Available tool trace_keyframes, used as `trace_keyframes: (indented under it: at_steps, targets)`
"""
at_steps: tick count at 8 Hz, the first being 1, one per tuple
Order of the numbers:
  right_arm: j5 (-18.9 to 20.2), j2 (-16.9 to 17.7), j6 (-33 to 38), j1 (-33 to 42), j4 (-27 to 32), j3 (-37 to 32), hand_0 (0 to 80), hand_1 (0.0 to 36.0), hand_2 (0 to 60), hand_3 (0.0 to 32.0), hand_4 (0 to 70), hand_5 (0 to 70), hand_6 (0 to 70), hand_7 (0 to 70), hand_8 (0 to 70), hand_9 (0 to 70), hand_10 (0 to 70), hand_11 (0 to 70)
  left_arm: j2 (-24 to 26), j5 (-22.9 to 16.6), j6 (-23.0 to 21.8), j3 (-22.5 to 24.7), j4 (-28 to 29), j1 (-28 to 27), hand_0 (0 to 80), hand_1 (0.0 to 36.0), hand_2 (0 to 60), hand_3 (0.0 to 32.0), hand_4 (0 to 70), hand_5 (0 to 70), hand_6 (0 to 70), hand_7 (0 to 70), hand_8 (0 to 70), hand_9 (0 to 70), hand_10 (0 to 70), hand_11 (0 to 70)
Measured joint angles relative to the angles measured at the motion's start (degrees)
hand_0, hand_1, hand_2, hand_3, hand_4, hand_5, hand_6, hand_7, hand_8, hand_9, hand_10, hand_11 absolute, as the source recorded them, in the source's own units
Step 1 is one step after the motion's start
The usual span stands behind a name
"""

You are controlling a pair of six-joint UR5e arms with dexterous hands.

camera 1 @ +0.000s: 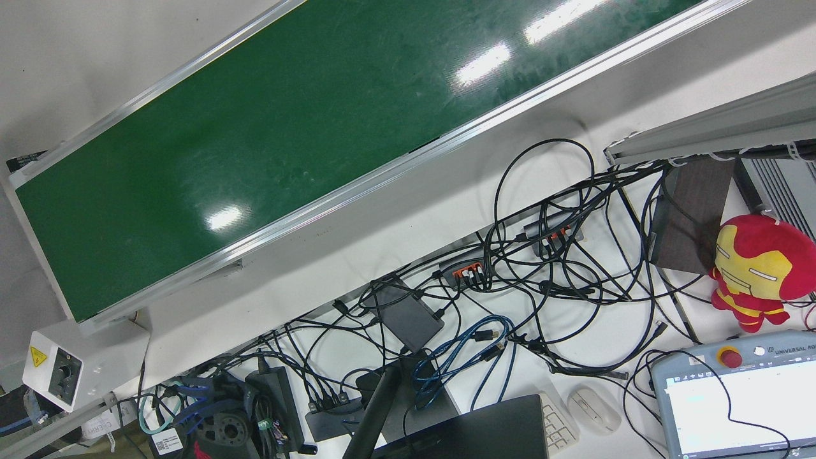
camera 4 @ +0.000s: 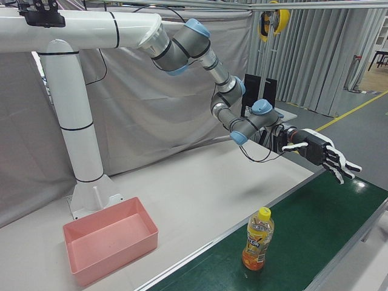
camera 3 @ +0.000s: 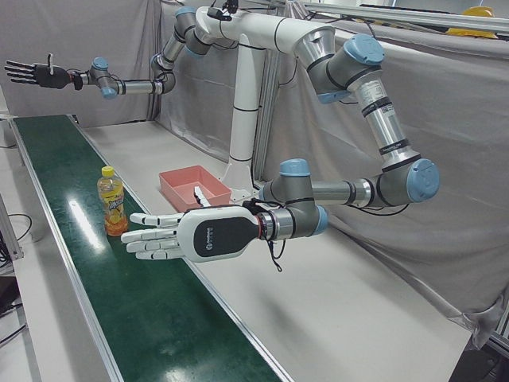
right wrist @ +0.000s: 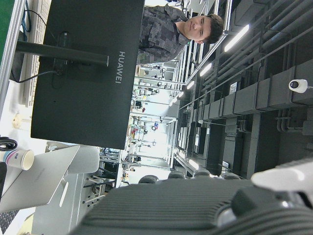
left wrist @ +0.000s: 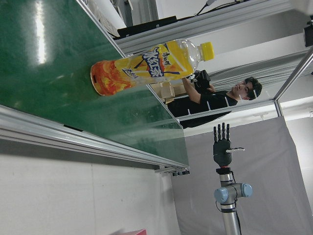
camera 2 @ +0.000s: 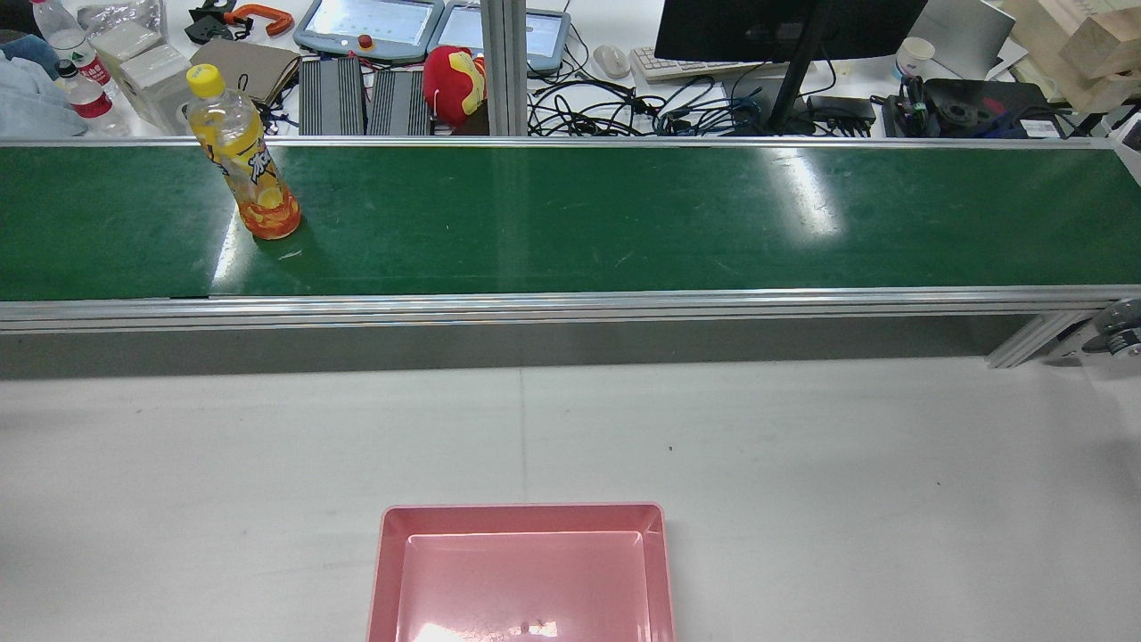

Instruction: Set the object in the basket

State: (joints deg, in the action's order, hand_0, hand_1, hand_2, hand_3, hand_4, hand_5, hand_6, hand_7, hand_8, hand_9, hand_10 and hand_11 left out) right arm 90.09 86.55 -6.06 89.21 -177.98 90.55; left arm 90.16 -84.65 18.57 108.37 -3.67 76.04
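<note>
An orange drink bottle [camera 2: 250,169] with a yellow cap stands upright on the green conveyor belt [camera 2: 624,214], towards the robot's left end. It also shows in the left-front view [camera 3: 113,203], the right-front view [camera 4: 257,239] and the left hand view [left wrist: 146,68]. The pink basket [camera 2: 521,510] sits empty on the white table, near the arms' pedestal [camera 3: 181,197] [camera 4: 115,254]. My left hand [camera 3: 183,235] [camera 4: 321,154] is open, fingers straight, hovering over the belt beside the bottle and apart from it. My right hand [camera 3: 32,74] [left wrist: 222,147] is open, held high over the belt's far end.
Beyond the belt is a desk with tangled cables [camera 1: 542,268], a monitor [camera 2: 784,27], teach pendants [camera 2: 370,25] and a red plush toy [camera 2: 455,80]. Water bottles [camera 2: 76,71] stand at its left. The white table [camera 2: 802,464] lies between belt and basket.
</note>
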Motion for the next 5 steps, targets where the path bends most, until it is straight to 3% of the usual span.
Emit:
trace_keyframes:
  at_steps: [5]
  targets:
    - [0.0, 0.0, 0.0, 0.0, 0.0, 0.0, 0.0, 0.0, 0.0, 0.0, 0.0, 0.0, 0.0, 0.0, 0.0, 0.0, 0.0, 0.0, 5.0, 9.4, 1.5, -0.2, -3.3, -12.2, 53.7, 11.8, 0.0, 0.0, 4.7, 23.6, 0.0, 0.0, 5.8, 7.2, 8.4, 14.0]
